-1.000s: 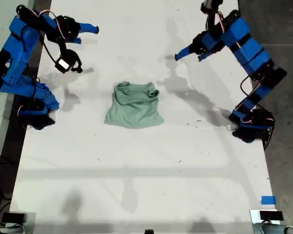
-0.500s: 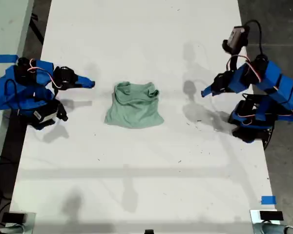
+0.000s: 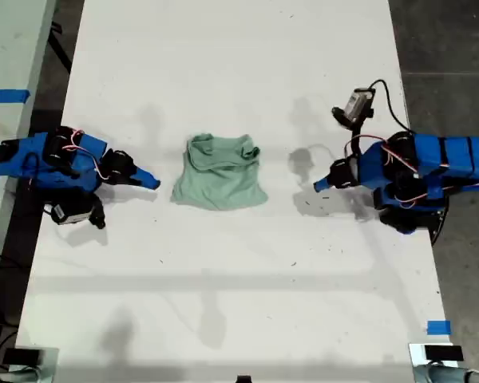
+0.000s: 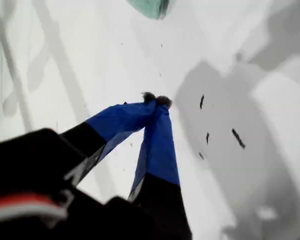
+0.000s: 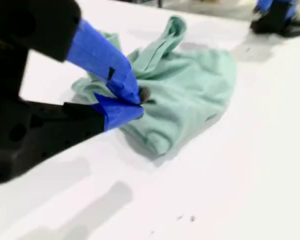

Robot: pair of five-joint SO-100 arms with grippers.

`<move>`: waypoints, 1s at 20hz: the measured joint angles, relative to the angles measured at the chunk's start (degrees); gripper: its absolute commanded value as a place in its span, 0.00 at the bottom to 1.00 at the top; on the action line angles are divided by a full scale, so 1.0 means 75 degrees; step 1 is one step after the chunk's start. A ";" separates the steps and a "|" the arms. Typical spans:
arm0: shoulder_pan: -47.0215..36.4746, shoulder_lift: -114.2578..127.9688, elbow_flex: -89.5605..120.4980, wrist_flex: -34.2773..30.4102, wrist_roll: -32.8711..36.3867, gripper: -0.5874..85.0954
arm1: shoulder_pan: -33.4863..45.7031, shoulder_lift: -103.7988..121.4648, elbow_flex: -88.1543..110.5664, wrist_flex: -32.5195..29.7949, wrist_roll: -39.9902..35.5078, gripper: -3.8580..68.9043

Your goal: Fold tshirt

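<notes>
Tshirt (image 3: pixel 219 172) sits bunched up in a rough fold mid-table (image 3: pixel 223 303), between the two arms. On the exterior view's right, my first gripper (image 4: pixel 157 101) has its jaws pressed together, empty, low over bare table and well apart from the cloth. Over on the exterior view's left, my second gripper (image 5: pixel 139 102) is also pinched closed, tips just beside the shirt's edge, not holding it.

2 blue arms (image 3: pixel 419 163), black motors, red-and-white cables.
</notes>
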 measured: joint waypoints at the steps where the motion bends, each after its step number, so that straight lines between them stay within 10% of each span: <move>1: 0.0000 0.0000 0.0035 0.0082 0.0012 0.01 | 0.0000 -0.1359 -0.1055 -0.0398 -0.0422 0.04; 9: -0.0082 0.0000 0.0082 0.0141 0.0000 0.01 | -0.0375 -1.2469 -1.2398 0.0902 -0.2262 0.04; 20: -0.0117 0.0000 0.0082 0.0141 0.0000 0.01 | 0.1805 -1.3512 -1.3441 0.0914 -0.4090 0.04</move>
